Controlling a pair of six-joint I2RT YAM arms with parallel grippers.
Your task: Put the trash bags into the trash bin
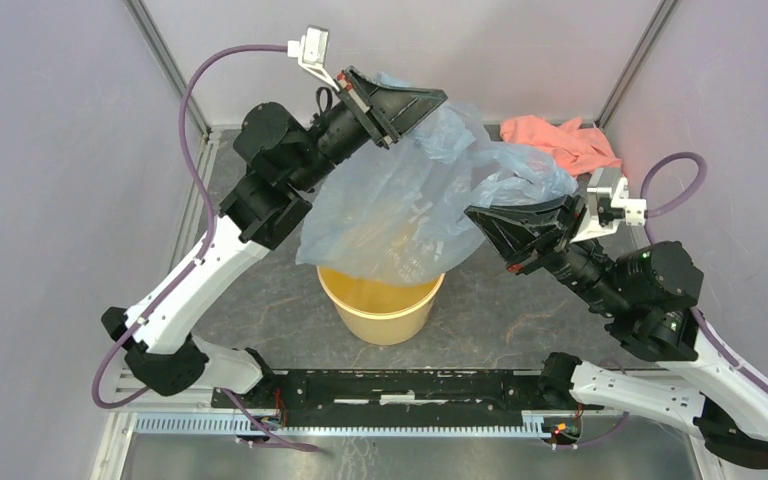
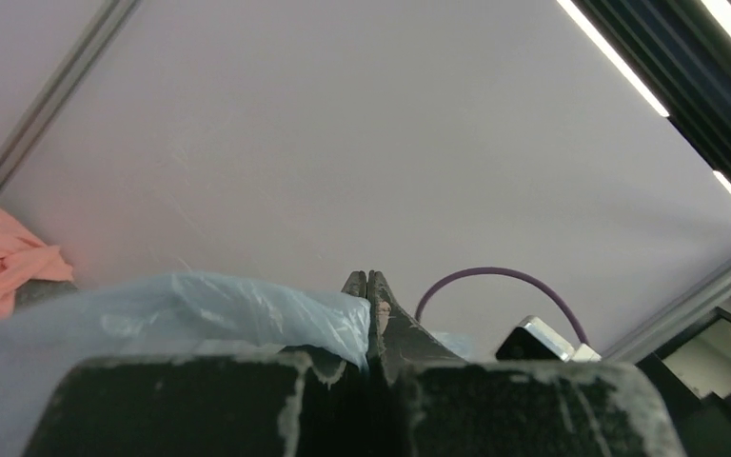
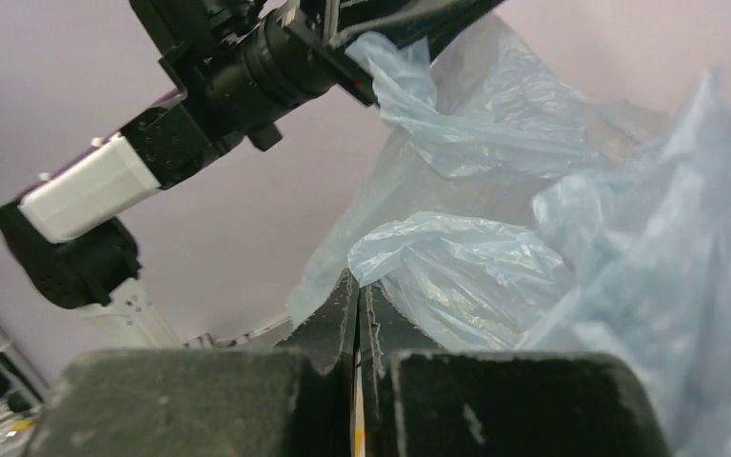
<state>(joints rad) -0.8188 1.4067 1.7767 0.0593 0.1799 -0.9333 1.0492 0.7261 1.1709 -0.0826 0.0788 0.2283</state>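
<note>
The trash bag [image 1: 400,200] is pale blue and translucent, and it hangs stretched between both grippers above the trash bin [image 1: 385,312], a pale yellow bucket at the middle of the table. The bag's lower part drapes over the bin's far rim. My left gripper [image 1: 438,99] is raised at the back, shut on the bag's upper edge; in the left wrist view the film [image 2: 200,305] comes out of the closed fingers of that gripper [image 2: 368,278]. My right gripper [image 1: 472,214] is shut on a bunched fold of the bag [image 3: 466,276], pinched at the tips of that gripper [image 3: 357,282].
A salmon-pink cloth [image 1: 560,142] lies at the back right corner of the table and also shows as the pink cloth [image 2: 0,257] in the left wrist view. Purple cables loop off both wrists. Metal frame posts and grey walls close in the back and sides.
</note>
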